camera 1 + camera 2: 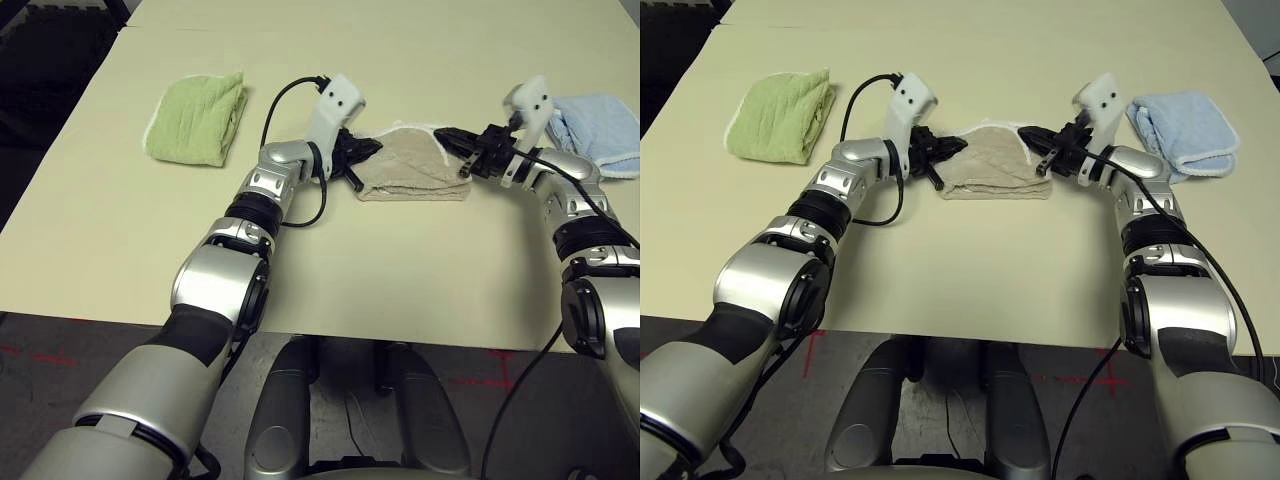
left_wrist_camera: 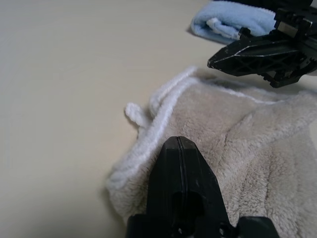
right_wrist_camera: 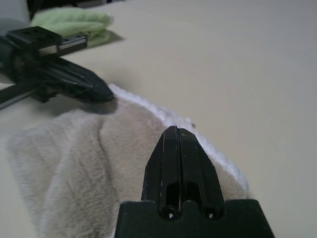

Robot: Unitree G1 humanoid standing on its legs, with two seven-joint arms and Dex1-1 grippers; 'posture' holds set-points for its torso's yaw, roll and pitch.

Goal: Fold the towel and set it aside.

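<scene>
Beige towel lies between left claw and right claw.

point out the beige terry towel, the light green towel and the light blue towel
beige terry-cloth towel (image 1: 992, 168): right eye view, middle of its folded top
light green towel (image 1: 783, 117): right eye view, centre of the bundle
light blue towel (image 1: 1185, 128): right eye view, its upper fold

Towel between both end effectors
</scene>
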